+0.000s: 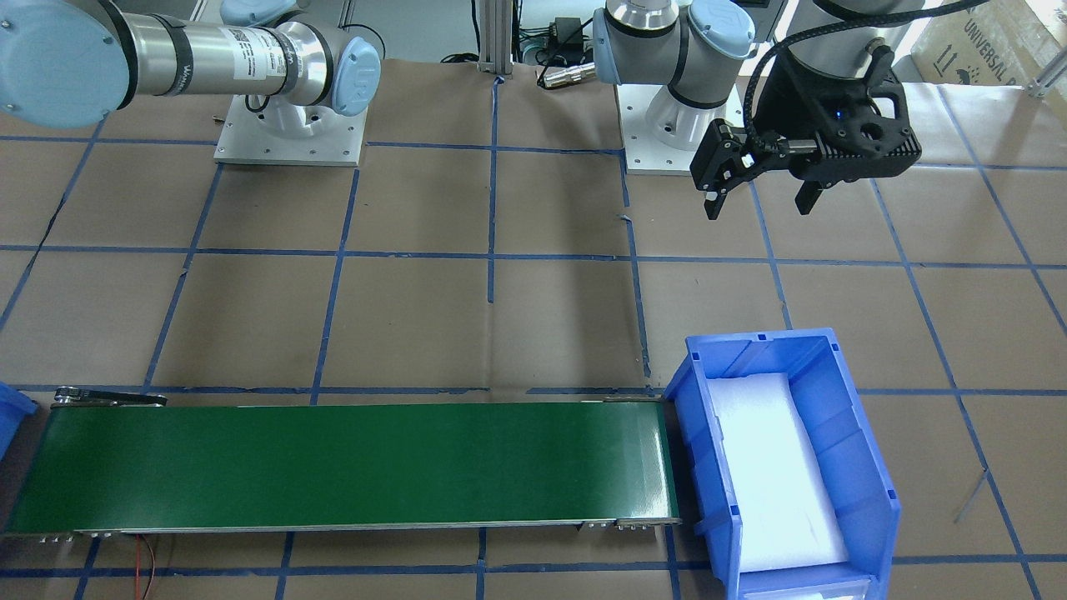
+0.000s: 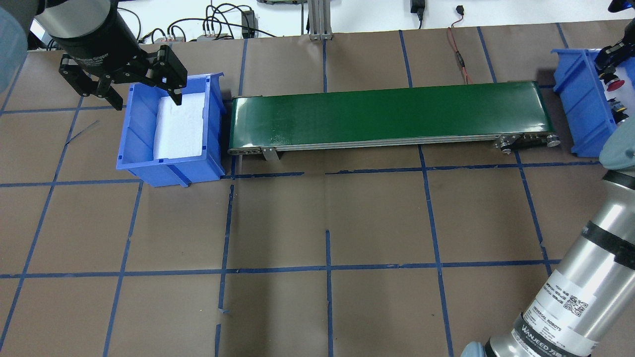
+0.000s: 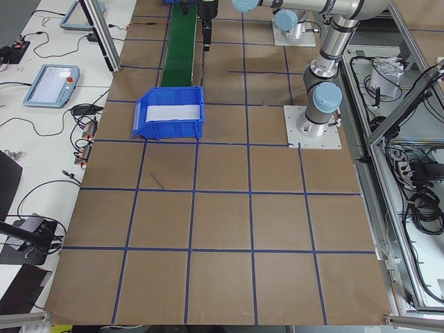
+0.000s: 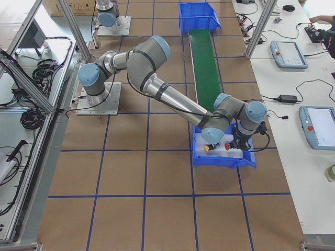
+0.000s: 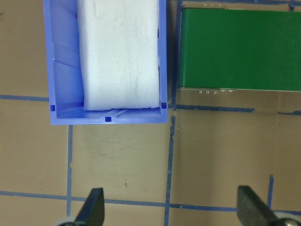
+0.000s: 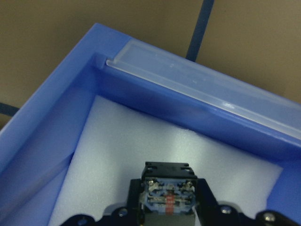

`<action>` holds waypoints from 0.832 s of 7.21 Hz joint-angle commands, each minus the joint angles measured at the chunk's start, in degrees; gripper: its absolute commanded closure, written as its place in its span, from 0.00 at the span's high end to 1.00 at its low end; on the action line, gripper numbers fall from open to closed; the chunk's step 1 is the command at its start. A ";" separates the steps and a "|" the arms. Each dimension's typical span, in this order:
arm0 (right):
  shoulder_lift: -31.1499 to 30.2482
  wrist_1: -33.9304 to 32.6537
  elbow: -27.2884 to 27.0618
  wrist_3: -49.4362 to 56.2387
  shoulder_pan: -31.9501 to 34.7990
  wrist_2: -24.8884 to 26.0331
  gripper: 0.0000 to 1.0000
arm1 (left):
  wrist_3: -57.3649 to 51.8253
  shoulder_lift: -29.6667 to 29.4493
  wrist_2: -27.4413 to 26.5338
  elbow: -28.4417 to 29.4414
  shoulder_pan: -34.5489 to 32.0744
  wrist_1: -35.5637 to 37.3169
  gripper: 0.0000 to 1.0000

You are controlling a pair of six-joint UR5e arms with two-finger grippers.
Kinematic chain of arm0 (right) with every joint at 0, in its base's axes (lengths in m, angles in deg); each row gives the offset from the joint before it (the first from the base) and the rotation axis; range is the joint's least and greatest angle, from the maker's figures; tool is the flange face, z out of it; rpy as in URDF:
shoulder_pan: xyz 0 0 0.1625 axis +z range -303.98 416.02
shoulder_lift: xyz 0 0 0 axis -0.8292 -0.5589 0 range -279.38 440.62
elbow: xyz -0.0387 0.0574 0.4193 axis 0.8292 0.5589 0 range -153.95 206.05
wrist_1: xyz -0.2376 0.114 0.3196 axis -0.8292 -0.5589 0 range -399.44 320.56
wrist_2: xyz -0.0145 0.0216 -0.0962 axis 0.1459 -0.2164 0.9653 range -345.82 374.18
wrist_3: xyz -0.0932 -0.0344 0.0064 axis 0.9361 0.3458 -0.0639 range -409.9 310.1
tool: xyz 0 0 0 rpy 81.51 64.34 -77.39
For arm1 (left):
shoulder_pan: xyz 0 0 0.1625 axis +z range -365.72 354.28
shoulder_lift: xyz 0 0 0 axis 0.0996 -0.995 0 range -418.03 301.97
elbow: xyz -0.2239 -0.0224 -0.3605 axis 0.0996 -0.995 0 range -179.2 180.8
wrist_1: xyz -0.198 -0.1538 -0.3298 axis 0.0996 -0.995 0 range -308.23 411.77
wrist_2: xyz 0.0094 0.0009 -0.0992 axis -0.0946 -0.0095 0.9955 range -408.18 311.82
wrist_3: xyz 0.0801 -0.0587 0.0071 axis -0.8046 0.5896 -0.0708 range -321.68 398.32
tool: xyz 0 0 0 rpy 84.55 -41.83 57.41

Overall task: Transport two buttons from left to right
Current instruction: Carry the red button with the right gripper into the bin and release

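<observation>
Right tool (image 6: 168, 194) tight on one of two buttons (image 4: 205, 148); left tool (image 1: 758, 208) wide apart.

We are looking at a robotics lab, where teach pendants (image 4: 288, 54) are lying on a white side bench (image 4: 277, 162) and aluminium framing (image 4: 71, 23) is fencing the tape-gridded table (image 4: 146, 214).

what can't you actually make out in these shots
- Held button cap: right wrist view shows only its contact block, between the fingers of the right gripper; the cap colour is hidden underneath.
- Right bin: front-facing view's left edge cuts it off, contents unseen.
- Yellow button: tiny in exterior right view, details unreadable.
- Left gripper: left wrist view's bottom edge shows only the fingertips.
</observation>
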 commanded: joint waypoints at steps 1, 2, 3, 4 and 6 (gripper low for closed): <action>0.47 -0.23 0.04 -0.09 0.01 -0.06 0.18 | 0.00 0.17 0.01 0.01 -0.05 -0.06 1.00; 0.47 -0.40 0.04 -0.09 0.01 -0.06 0.33 | -0.09 -0.08 0.10 0.01 -0.05 -0.06 1.00; 0.56 -0.49 0.04 -0.18 0.01 -0.06 0.46 | 0.00 -0.61 0.71 0.10 -0.05 0.55 1.00; 0.56 -0.49 -0.05 -0.18 0.01 -0.14 0.48 | 0.00 -0.18 0.11 0.01 -0.31 0.21 1.00; 0.21 -0.40 -0.05 -0.18 0.01 -0.14 0.51 | 0.35 -0.70 0.71 0.10 -0.22 0.38 1.00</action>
